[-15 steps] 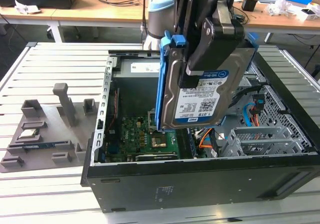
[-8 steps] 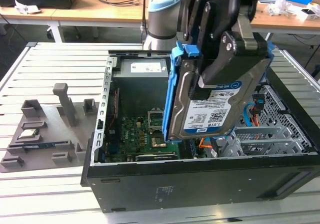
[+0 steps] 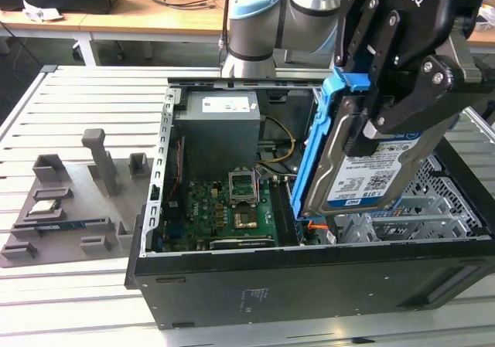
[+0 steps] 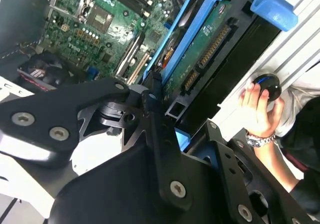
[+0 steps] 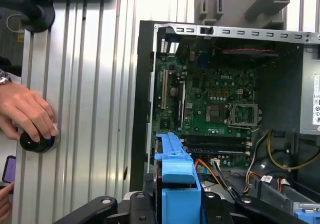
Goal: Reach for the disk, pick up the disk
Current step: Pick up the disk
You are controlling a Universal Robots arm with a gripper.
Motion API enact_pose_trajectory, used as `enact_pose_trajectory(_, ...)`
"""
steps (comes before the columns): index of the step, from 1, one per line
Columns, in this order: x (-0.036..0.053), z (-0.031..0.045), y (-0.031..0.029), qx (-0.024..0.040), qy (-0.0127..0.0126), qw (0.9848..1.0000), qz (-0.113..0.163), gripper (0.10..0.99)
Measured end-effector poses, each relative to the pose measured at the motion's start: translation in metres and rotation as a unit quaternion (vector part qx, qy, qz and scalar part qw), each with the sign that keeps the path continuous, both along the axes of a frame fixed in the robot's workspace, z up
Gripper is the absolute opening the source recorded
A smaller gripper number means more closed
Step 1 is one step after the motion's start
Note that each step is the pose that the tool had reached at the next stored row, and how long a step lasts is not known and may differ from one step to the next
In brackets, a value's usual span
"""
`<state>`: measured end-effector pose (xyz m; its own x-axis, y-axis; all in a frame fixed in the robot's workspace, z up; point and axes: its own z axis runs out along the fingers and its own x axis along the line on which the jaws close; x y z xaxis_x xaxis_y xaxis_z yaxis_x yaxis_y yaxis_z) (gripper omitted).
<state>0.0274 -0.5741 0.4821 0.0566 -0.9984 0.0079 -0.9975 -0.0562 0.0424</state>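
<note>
The disk (image 3: 370, 173) is a silver-grey hard drive with a white-and-blue label and blue plastic rails. It hangs tilted, nearly on edge, above the right side of the open computer case (image 3: 309, 285). My gripper (image 3: 363, 130) is shut on the disk, its black fingers clamping the upper part from both faces. In the second wrist view the disk's green circuit-board side (image 4: 205, 44) and blue rail (image 4: 167, 44) run away from the black fingers (image 4: 152, 104). In the first wrist view the blue rail's end (image 5: 177, 176) sits between the gripper's links.
Inside the case lie a green motherboard (image 3: 232, 208) and a grey power-supply box (image 3: 216, 127). A grey parts fixture (image 3: 69, 200) sits on the slatted table at the exterior view's left. A person's hand (image 4: 257, 107) rests on a black knob (image 4: 267, 84) beside the case.
</note>
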Motion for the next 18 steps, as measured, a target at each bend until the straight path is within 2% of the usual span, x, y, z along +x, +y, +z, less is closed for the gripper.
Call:
enact_pose_trajectory(2, 0.0110, -0.0017, 0.0000, 0.0000, 0.0001, 1.0000, -0.002, 0.365)
enact_pose_trajectory(18, 0.0471, -0.0055, 0.0000, 0.0000, 0.0001, 1.0000, -0.006, 0.365)
